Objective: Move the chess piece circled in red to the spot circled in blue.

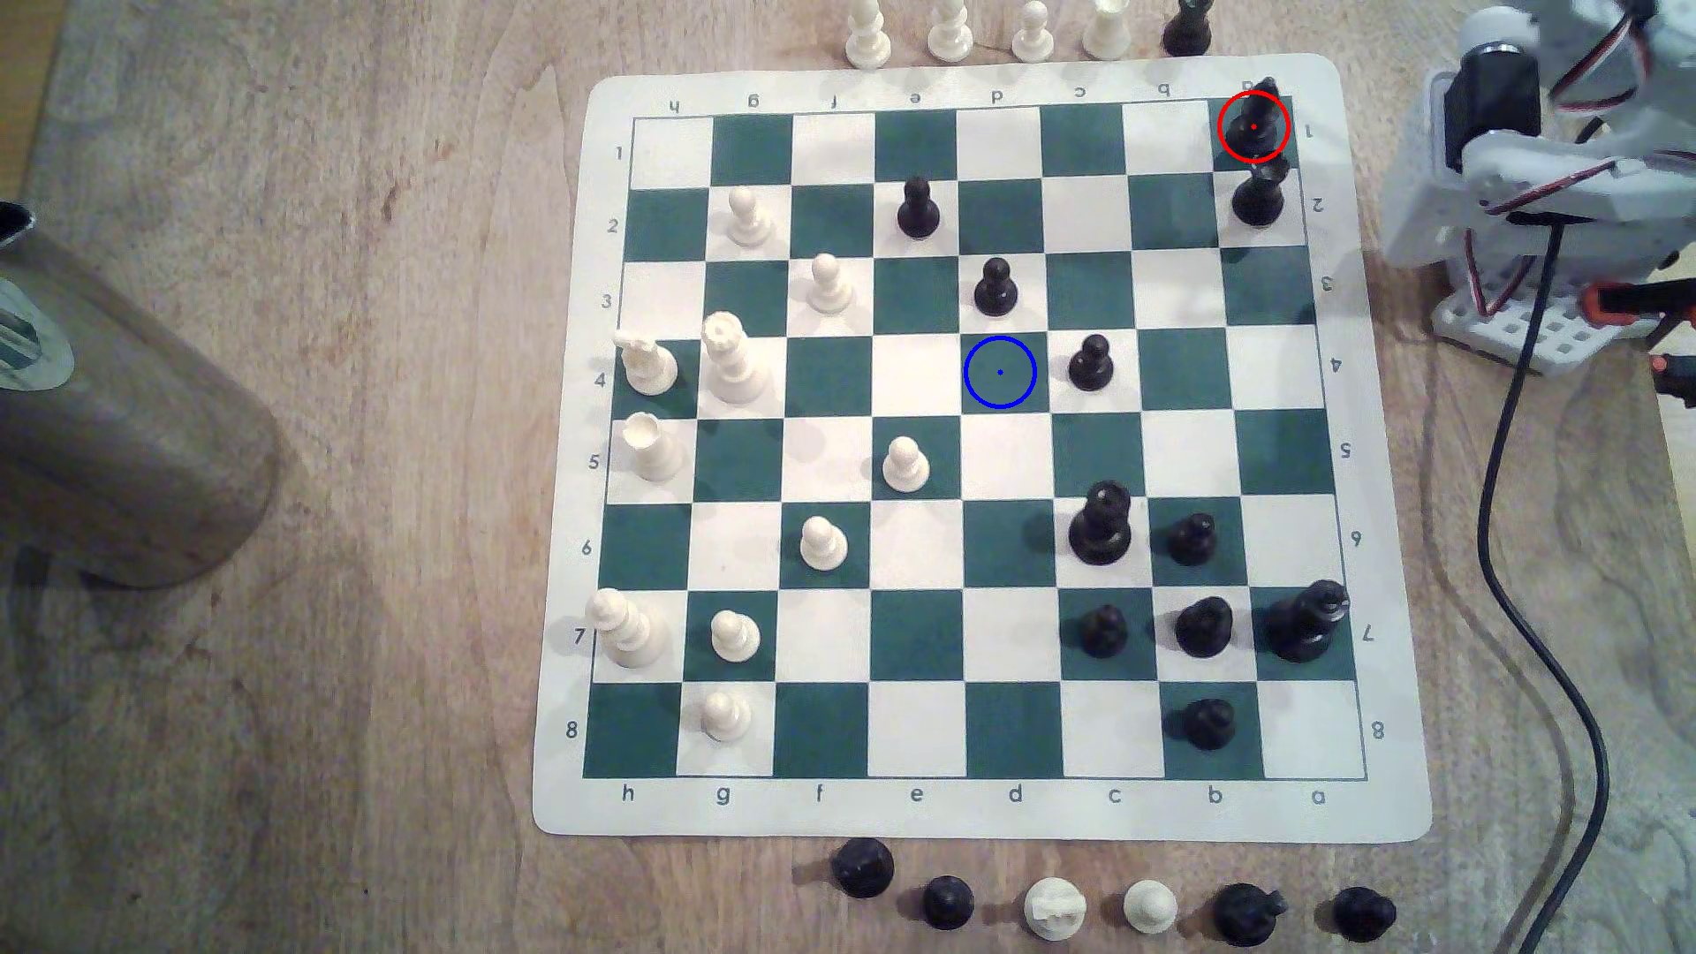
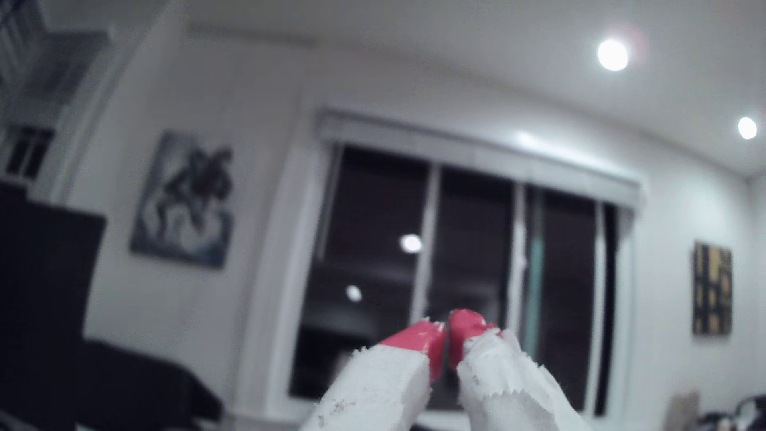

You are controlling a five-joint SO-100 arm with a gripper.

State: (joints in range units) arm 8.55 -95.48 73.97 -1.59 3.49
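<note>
Hand (image 2: 447,327) clenched, empty | black piece (image 1: 1254,124) on red-ringed corner square

The chessboard mat (image 1: 973,807) has border letters a–h along its edges and numbers 1–8 down both sides.

I see the chess piece circled in red (image 1: 1255,124) standing upright on the dark green corner square at the exterior view's upper right, file a, rank 1. It is matte black and slender, with a round base and a narrow tip. The spot circled in blue (image 1: 999,371) is a dark green square near the board's middle, file d, rank 4, marked by a thin blue ring with a small centre dot. It is unoccupied and well apart from the piece.
</note>
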